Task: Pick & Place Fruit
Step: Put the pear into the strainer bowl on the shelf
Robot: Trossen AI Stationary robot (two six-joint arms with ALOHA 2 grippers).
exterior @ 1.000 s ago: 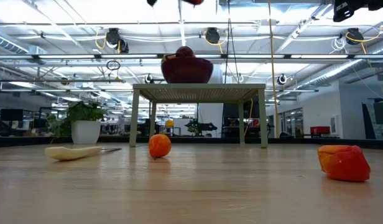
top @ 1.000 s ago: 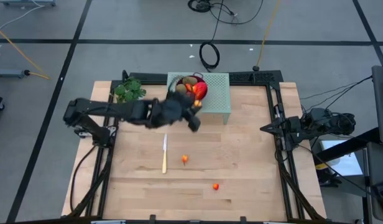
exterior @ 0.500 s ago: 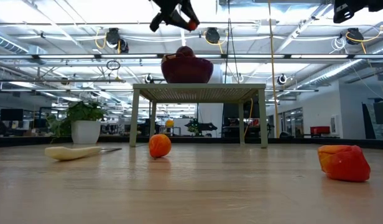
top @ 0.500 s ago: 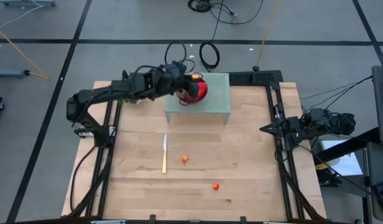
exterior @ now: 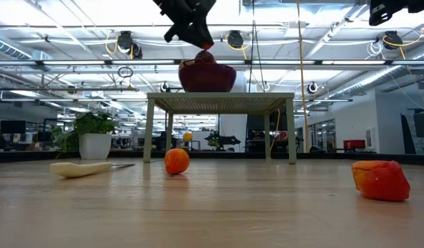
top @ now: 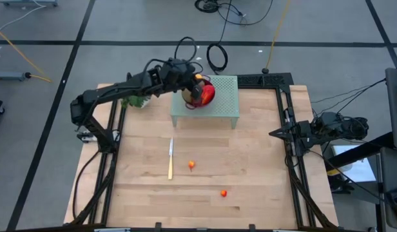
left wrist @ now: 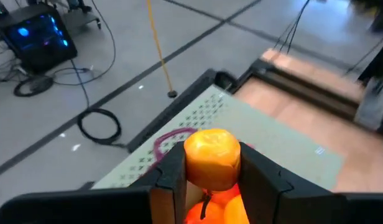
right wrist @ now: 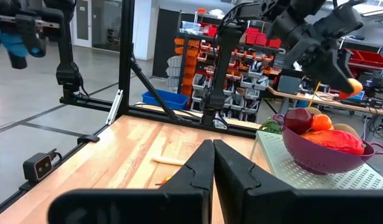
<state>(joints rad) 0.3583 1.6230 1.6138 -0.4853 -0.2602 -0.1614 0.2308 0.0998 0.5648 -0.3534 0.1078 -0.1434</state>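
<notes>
From above, your left gripper (top: 197, 80) hangs over the purple bowl (top: 200, 98), which sits on a pale green perforated stand (top: 221, 106) at the far edge of the tabletop (top: 250, 167). Red and orange fruit already fills the bowl. Two small orange-red fruits (top: 192, 165) lie apart on the bare wood nearer you, beside a yellow-handled knife (top: 171, 161). The right arm waits folded off the tabletop's right side.

At table height, the left gripper (exterior: 198, 41) shows just above the bowl (exterior: 207, 76), with a spot of red-orange at its tip. One small fruit (exterior: 176, 160) sits mid-table, another (exterior: 380, 180) close on the right.

In the left wrist view, the jaws pinch a small orange fruit (left wrist: 211, 155) directly over fruit in the bowl.

In the right wrist view, the right gripper (right wrist: 212, 165) has its jaws pressed together, empty, high over the wood.

You appear to be at the placing step. Next, spread the jaws to drop the piece into the bowl, then go for the fruits left on the wood.
</notes>
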